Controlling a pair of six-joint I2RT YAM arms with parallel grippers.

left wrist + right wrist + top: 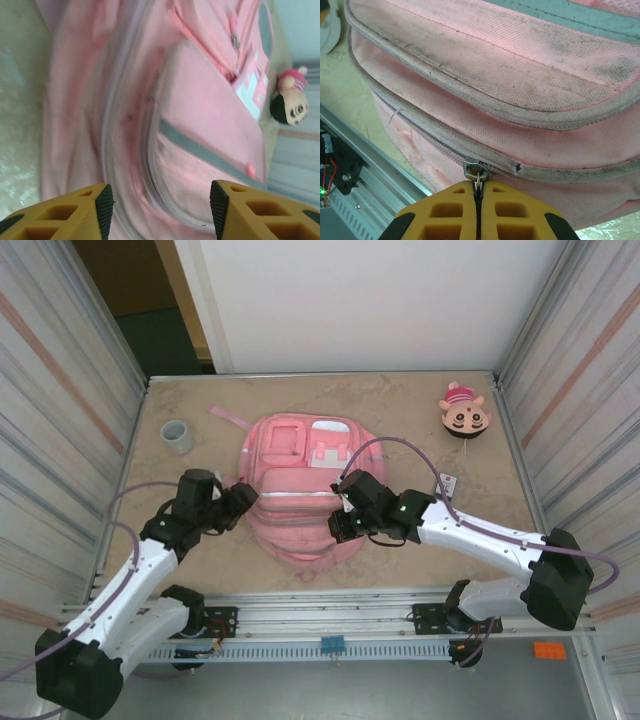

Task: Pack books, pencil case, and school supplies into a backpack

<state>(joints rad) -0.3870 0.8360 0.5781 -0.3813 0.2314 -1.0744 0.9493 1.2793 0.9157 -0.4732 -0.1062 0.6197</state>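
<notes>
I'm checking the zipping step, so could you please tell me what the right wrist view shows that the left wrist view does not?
Right wrist view: the right gripper shut on the zip pull at the backpack edge, with the metal rail alongside. Left wrist view: the left gripper open over the backpack's front, holding nothing, a grey strip across a pocket, and the toy beyond. Both: the pink backpack, its fabric scuffed, lying on the pale table.
</notes>
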